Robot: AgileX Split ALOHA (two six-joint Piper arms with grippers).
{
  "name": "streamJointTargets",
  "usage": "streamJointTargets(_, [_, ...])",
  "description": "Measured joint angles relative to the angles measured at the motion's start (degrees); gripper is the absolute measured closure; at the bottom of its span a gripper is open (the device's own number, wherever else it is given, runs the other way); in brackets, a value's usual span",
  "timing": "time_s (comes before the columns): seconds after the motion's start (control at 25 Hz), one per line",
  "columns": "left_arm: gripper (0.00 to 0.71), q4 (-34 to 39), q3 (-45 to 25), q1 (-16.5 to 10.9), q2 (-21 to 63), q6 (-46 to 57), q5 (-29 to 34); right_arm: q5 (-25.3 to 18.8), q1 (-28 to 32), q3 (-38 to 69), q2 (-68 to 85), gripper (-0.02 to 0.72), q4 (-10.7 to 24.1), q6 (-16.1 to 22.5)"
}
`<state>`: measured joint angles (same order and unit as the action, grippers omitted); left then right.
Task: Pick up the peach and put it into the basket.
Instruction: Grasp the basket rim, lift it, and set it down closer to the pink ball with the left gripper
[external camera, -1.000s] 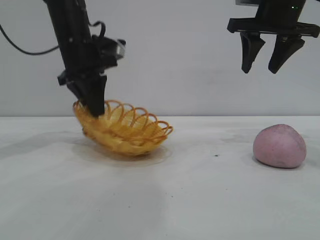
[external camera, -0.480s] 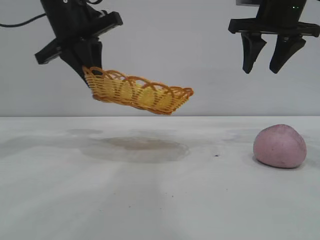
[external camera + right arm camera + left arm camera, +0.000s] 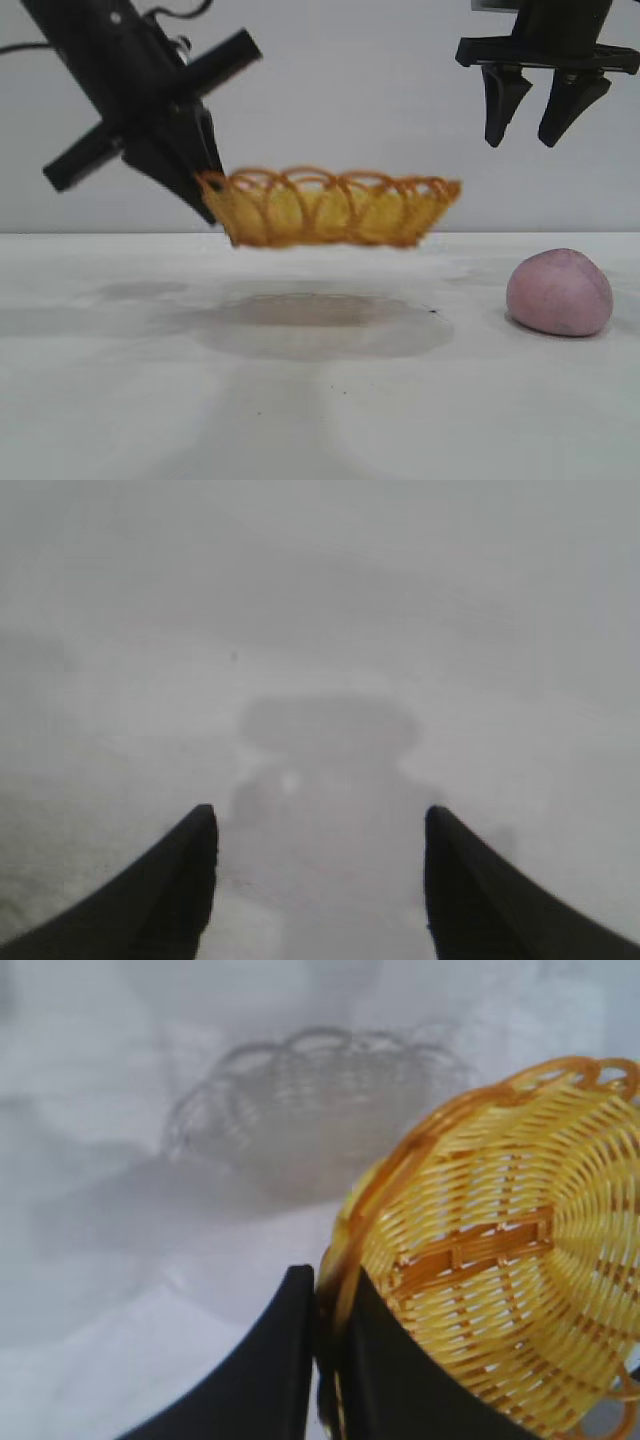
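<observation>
The yellow wicker basket (image 3: pixel 330 208) with its orange looped rim hangs level in the air above the table, about at the centre. My left gripper (image 3: pixel 208 190) is shut on the basket's left rim; in the left wrist view the rim (image 3: pixel 338 1290) sits pinched between the two black fingers, at my left gripper (image 3: pixel 325 1285). The pink-mauve peach (image 3: pixel 558 292) rests on the table at the right, untouched. High above and slightly left of it, my right gripper (image 3: pixel 530 135) hangs open, pointing down, with nothing between its fingers (image 3: pixel 195 840). The peach does not show in either wrist view.
The white table (image 3: pixel 320 400) carries the basket's shadow (image 3: pixel 315 320) under the lifted basket. A plain grey wall stands behind. A small dark speck (image 3: pixel 432 311) lies on the table between basket and peach.
The left arm has lifted the basket off the table and carried it to the right, tipping it from tilted to level. The right gripper and the peach have stayed put.
</observation>
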<state>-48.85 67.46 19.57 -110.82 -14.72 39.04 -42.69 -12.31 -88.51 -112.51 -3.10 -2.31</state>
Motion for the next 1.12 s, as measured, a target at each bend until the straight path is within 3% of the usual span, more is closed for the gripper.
streamJointTargets(0.16, [0.710, -3.74, -1.86, 0.88, 0.00, -0.92, -6.41, -0.35, 0.00, 0.00, 0.00, 0.318, 0.00, 0.00])
streamJointTargets(0.32, [0.710, -5.39, -2.04, 0.88, 0.00, -0.92, -9.05, -0.45, 0.00, 0.00, 0.00, 0.318, -0.11, 0.00])
streamJointTargets(0.88, [0.710, -8.62, -2.13, 0.88, -3.61, -0.92, -11.65, -0.45, 0.00, 0.00, 0.00, 0.318, -0.11, 0.00])
streamJointTargets(0.92, [0.644, -8.62, -2.13, 0.88, -3.87, -0.92, -11.65, -0.45, 0.00, 0.00, 0.00, 0.318, -0.11, 0.00])
streamJointTargets(1.0, [0.644, -8.62, -2.13, 0.88, -4.29, -0.92, -11.65, -0.45, 0.00, 0.00, 0.00, 0.318, -0.11, 0.00])
streamJointTargets(1.12, [0.524, -8.62, -2.13, 0.88, -4.80, -0.92, -11.18, -0.45, 0.00, 0.00, 0.00, 0.318, -0.11, 0.00])
